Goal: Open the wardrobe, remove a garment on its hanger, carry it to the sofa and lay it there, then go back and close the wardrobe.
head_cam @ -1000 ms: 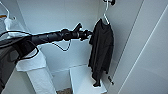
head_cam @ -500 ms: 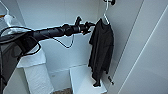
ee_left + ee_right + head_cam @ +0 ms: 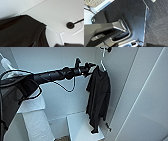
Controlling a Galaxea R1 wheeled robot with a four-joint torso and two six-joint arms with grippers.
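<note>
The wardrobe (image 3: 53, 62) stands open, its white door (image 3: 150, 109) swung out at the right. Inside, the black garment (image 3: 98, 97) hangs on the thin white hanger (image 3: 102, 62), hooked on a black rail bracket (image 3: 108, 49) at the top. My left arm reaches in from the left, and its gripper (image 3: 90, 66) is at the garment's shoulder, right beside the hanger's neck. The left wrist view shows the garment (image 3: 21, 31), the hanger (image 3: 55, 32) and the bracket (image 3: 70, 25) from close up. My right arm hangs low by the robot's base.
A white garment (image 3: 32, 112) hangs at the wardrobe's left side, close under my left arm. A white shelf block (image 3: 82, 128) sits on the wardrobe floor below the black garment. Dark carpet (image 3: 157, 25) lies beside the robot's base.
My left gripper has edged to the right, closer to the hanger's neck and the garment's shoulder. The garment still hangs on the bracket.
</note>
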